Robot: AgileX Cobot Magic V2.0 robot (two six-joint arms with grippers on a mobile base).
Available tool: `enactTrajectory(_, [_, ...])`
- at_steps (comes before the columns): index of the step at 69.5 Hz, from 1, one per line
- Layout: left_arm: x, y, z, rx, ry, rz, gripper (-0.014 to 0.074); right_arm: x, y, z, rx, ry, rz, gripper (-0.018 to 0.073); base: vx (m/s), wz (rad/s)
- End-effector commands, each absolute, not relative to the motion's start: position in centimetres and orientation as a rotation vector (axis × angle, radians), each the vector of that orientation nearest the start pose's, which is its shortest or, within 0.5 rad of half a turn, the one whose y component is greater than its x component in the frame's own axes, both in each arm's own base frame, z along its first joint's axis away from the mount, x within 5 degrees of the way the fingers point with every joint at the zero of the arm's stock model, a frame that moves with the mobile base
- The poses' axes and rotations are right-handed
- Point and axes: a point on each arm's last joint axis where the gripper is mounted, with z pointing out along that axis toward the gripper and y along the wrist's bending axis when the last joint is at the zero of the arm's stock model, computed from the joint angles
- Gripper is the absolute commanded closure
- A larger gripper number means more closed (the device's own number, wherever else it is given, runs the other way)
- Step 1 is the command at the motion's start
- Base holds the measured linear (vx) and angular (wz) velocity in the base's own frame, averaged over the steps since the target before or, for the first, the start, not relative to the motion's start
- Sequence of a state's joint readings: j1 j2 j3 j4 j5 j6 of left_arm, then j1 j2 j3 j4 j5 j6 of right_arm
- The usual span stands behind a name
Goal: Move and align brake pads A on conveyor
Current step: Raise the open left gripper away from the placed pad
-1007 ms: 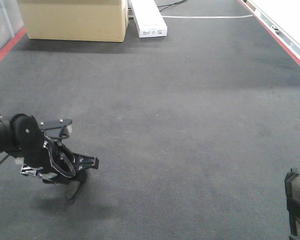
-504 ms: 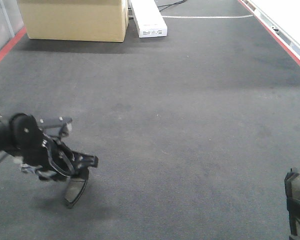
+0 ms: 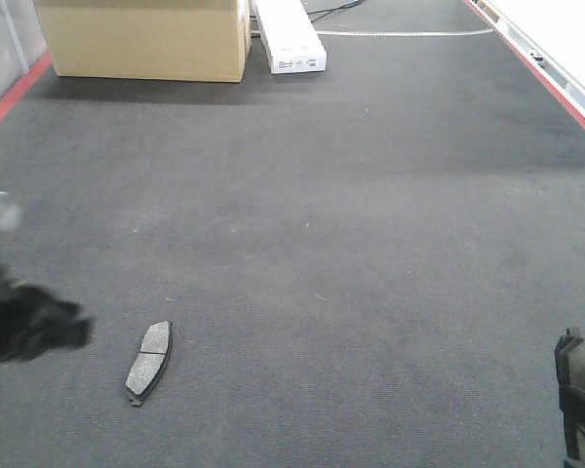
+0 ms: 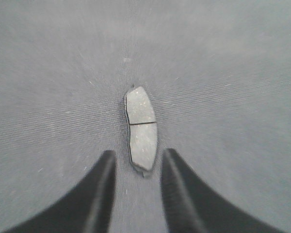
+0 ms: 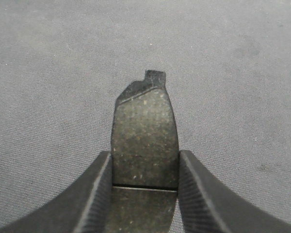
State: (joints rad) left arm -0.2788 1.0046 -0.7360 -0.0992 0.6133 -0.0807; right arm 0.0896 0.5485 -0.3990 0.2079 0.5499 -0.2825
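Observation:
One brake pad A [image 3: 149, 363] lies flat on the charcoal conveyor [image 3: 370, 244] at the near left, its long axis running roughly along the belt. My left gripper [image 3: 24, 327] is a blurred dark shape at the left edge, apart from that pad. In the left wrist view the pad [image 4: 141, 128] lies just ahead of the open left gripper [image 4: 138, 155], its near end between the fingertips and touching neither. My right gripper [image 5: 144, 155] is shut on a second brake pad A [image 5: 144, 131], held above the belt; this gripper [image 3: 577, 400] sits at the bottom right corner.
A cardboard box [image 3: 146, 39] and a long white box [image 3: 291, 39] stand at the far end of the belt. Red edge strips run along the left [image 3: 10, 97] and right [image 3: 556, 83] sides.
The left gripper has let go of the pad and pulled away to the left. The pad now lies free on the belt. The right gripper has not moved.

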Motion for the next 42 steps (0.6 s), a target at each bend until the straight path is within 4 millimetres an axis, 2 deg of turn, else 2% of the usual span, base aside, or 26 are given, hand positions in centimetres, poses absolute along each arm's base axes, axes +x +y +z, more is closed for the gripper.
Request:
enactTrajectory(1, [16.3, -5.2, 31.3, 0.159, 2.214, -0.309, 0.0486, 10.9, 1.8, 27.4, -0.249, 2.049, 0.096, 0.0490, 0.00, 0.00])
enactTrajectory(12, [12.8, -4.2, 31.0, 0.156, 2.130, -0.324, 0.0573, 10.9, 1.8, 27.4, -0.249, 2.049, 0.096, 0.0490, 0.00, 0.00])
enactTrajectory(19, [11.3, -3.8, 30.5, 0.155, 2.104, -0.330, 0.0605, 10.9, 1.8, 27.4, -0.249, 2.049, 0.096, 0.0490, 0.00, 0.00])
enactTrajectory(29, [10.0, -3.4, 29.9, 0.153, 2.069, -0.335, 0.0604, 10.9, 1.8, 27.4, -0.249, 2.049, 0.096, 0.0490, 0.00, 0.00])
enactTrajectory(42, [9.3, -3.2, 29.9, 0.151, 2.035, -0.340, 0.0603, 10.9, 1.8, 27.4, -0.249, 2.049, 0.096, 0.0490, 0.00, 0.00])
